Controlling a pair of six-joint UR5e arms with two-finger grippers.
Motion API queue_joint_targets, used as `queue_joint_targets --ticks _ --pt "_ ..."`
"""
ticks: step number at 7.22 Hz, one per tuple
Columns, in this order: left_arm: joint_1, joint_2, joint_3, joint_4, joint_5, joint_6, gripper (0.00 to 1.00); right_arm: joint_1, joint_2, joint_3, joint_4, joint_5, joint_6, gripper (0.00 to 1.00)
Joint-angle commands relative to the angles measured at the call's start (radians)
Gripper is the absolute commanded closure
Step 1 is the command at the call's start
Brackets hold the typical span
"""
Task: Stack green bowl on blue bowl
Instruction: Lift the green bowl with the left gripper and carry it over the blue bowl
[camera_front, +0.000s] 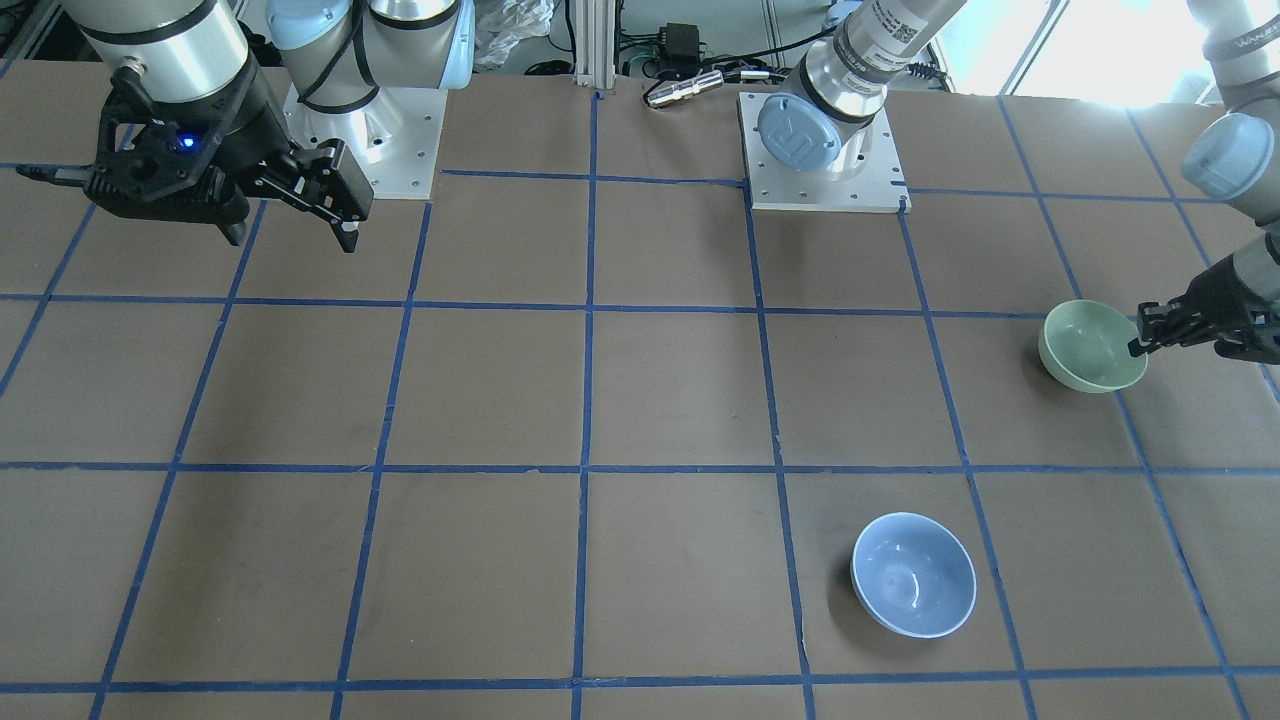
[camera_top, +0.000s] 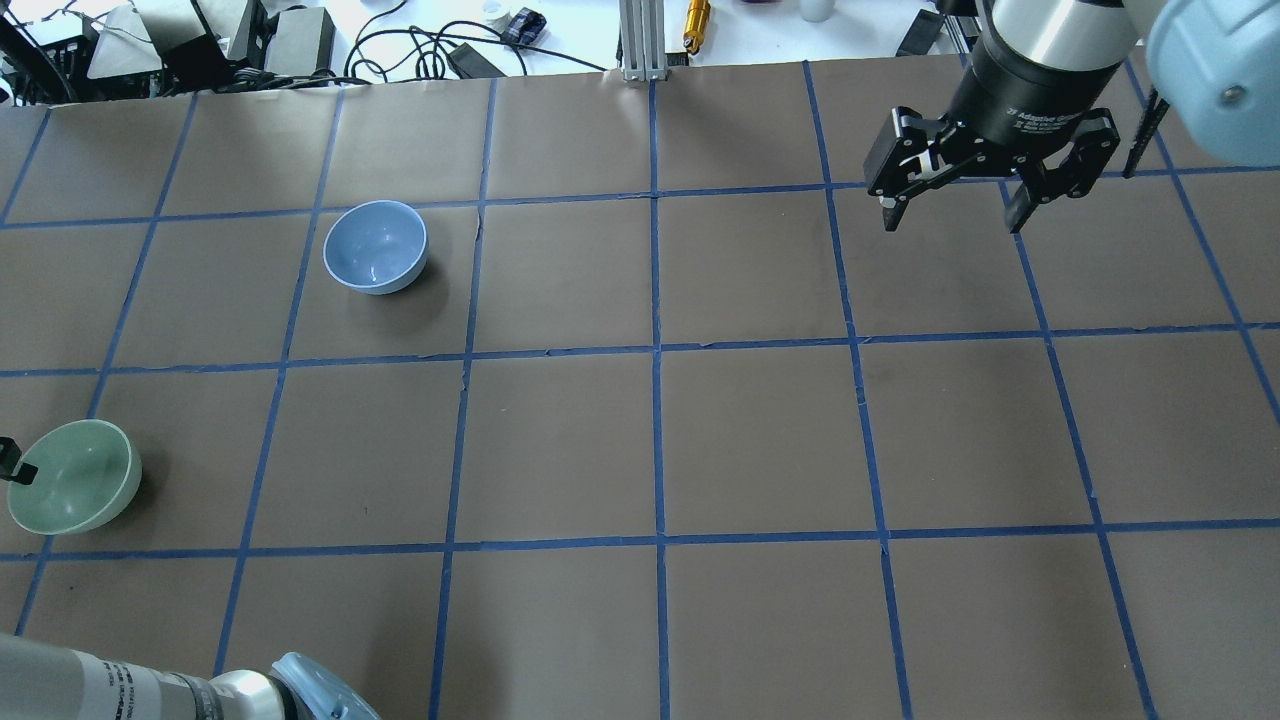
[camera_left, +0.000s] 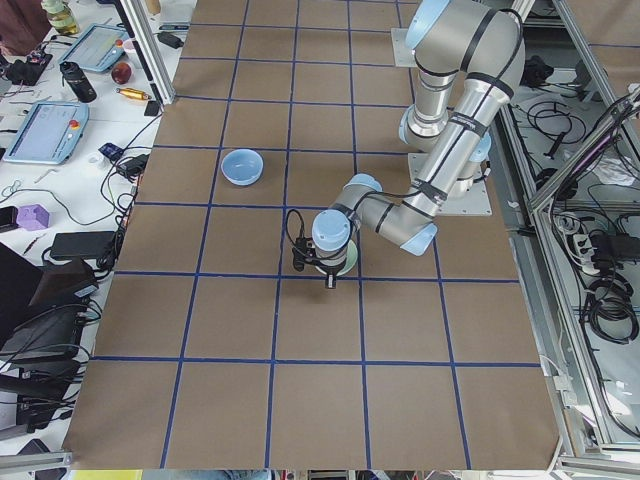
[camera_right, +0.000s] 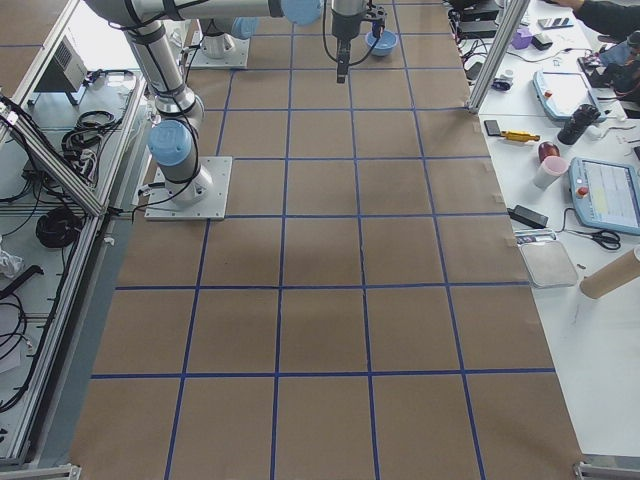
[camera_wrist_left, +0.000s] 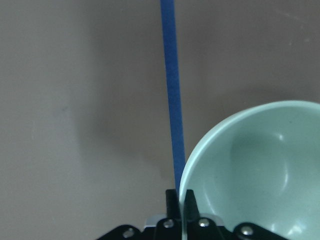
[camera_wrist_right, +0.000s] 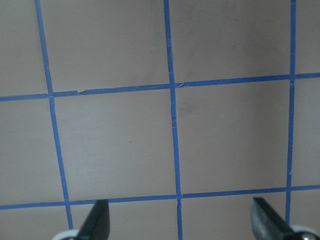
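Observation:
The pale green bowl (camera_front: 1092, 347) is well in from the table's edge on my left side; it also shows in the overhead view (camera_top: 75, 475) and fills the lower right of the left wrist view (camera_wrist_left: 255, 165). My left gripper (camera_front: 1140, 338) is shut on its rim, one finger inside and one outside (camera_wrist_left: 182, 199). The bowl still rests on the table. The light blue bowl (camera_front: 913, 588) (camera_top: 375, 247) stands upright and empty, about one grid square farther out. My right gripper (camera_top: 950, 218) (camera_front: 293, 238) hangs open and empty, high over the far right.
Brown table with a blue tape grid. The arms' base plates (camera_front: 825, 150) (camera_front: 390, 150) sit at the robot's edge. A metal post (camera_top: 640, 40), cables and devices (camera_top: 200, 40) lie past the far edge. A metal cylinder (camera_front: 685, 90) lies between the bases.

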Motion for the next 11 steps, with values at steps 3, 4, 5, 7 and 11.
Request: queue_joint_targets --ticks 3,4,5,7,11 --pt "-0.269 0.017 0.231 -0.133 -0.060 -0.220 1.00 0.000 0.000 0.000 0.000 0.000 0.000 0.00" --pt "-0.331 0.006 0.261 -0.133 -0.061 -0.256 1.00 0.000 0.000 0.000 -0.002 0.000 0.000 0.00" --pt "-0.377 0.000 0.261 -0.133 -0.069 -0.359 1.00 0.000 0.000 0.000 0.000 0.000 -0.001 0.00" --pt "-0.538 -0.010 0.279 -0.113 -0.071 -0.555 1.00 0.000 0.000 0.000 -0.002 0.000 0.000 0.00" --pt "-0.662 -0.119 0.368 -0.112 -0.124 -0.791 1.00 0.000 0.000 -0.001 0.000 0.000 -0.001 0.00"
